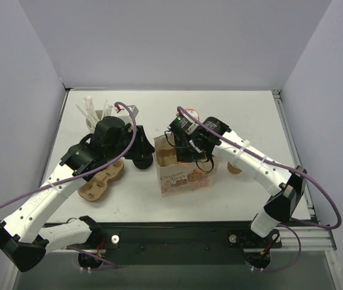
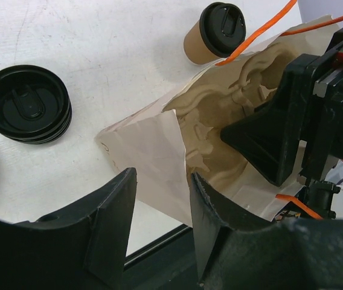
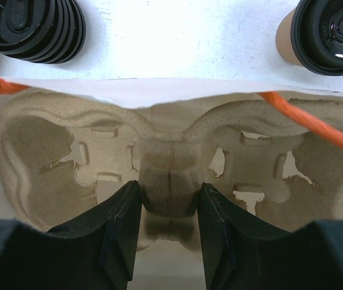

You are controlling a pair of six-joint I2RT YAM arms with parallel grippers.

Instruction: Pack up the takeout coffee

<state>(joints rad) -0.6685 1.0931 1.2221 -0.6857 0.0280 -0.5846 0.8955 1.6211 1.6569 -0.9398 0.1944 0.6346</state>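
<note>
The takeout coffee point(image 1: 235, 168), a brown paper cup with a black lid, stands on the table just right of the paper bag point(image 1: 180, 179); it also shows in the wrist views point(image 2: 214, 33) point(image 3: 328, 33). My right gripper point(image 3: 168, 190) reaches into the bag point(image 3: 159, 90) and is shut on the middle post of a pulp cup carrier point(image 3: 57, 151). From above, the right gripper point(image 1: 183, 154) sits over the bag's mouth. My left gripper point(image 2: 162, 178) is open at the bag's left wall point(image 2: 141, 145), whose paper edge hangs between the fingers. The left gripper point(image 1: 142, 160) touches no cup.
A stack of black lids point(image 2: 25, 104) point(image 3: 29, 27) lies on the table just left of the bag. A second pulp carrier point(image 1: 102, 181) lies at the left under my left arm. Lidless cups and white items point(image 1: 96, 112) stand at the back left.
</note>
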